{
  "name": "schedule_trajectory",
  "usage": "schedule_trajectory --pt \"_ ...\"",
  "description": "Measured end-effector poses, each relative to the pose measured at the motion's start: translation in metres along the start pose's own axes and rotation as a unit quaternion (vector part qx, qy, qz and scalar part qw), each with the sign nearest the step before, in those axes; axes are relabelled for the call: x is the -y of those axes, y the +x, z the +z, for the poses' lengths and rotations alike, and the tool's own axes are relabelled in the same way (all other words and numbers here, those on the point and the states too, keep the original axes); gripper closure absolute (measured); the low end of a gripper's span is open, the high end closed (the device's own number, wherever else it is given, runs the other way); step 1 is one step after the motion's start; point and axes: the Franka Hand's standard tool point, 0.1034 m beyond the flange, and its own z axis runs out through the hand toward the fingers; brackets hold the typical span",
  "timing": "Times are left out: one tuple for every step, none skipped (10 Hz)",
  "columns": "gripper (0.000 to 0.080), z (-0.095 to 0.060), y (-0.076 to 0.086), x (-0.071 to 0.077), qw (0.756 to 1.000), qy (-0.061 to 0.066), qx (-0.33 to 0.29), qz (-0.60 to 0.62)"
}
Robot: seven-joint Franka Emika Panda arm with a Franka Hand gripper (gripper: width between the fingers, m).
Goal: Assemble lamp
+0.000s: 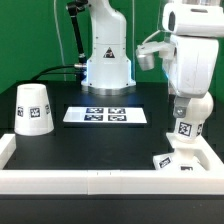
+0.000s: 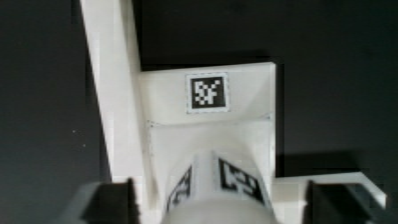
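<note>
Gripper [image 1: 185, 120] is closing around the bulb [image 2: 217, 178], over the base [image 2: 214, 92] at a desk corner. If it comes down off-centre, the bulb could jam or shove the base.

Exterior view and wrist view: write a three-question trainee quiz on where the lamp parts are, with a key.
1. True or false: the shade stands at the exterior view's right.
2. The base lies: A) beside the shade B) close to the gripper C) mid-table.
3. Fill in: the tagged white part between the fingers in the wrist view is the ____.
Key: 1 false, the shade stands at the left; 2 B; 3 bulb.
</note>
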Motion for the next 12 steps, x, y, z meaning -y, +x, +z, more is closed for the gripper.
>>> schedule_trajectory --pt "0.0517 0.000 0.000 0.000 1.000 0.000 0.000 0.004" --pt "0.0517 0.000 0.003 0.001 0.999 0.000 -0.001 0.037" --pt "0.0720 0.000 0.001 0.000 0.998 0.000 0.000 0.059" --pt "0.0777 0.001 -0.003 0.000 0.998 0.001 0.000 0.066" --pt "0.0792 0.001 -0.003 0.000 0.998 0.001 0.000 0.065" --pt "0.0797 0.001 -0.004 -0.001 0.998 0.001 0.000 0.066" --pt "0.0797 0.001 -0.005 -0.001 0.998 0.001 0.000 0.067" --pt "0.0797 0.001 -0.006 -0.001 0.998 0.001 0.000 0.067" --pt "0.0786 0.001 -0.007 -0.001 0.999 0.001 0.000 0.052" --pt "0.0786 0.000 -0.012 -0.003 1.000 0.000 0.000 0.020" --pt "0.0618 -0.001 -0.014 -0.005 1.000 -0.001 -0.001 0.022" --pt "0.0398 -0.003 -0.014 -0.007 1.000 -0.004 -0.001 0.022"
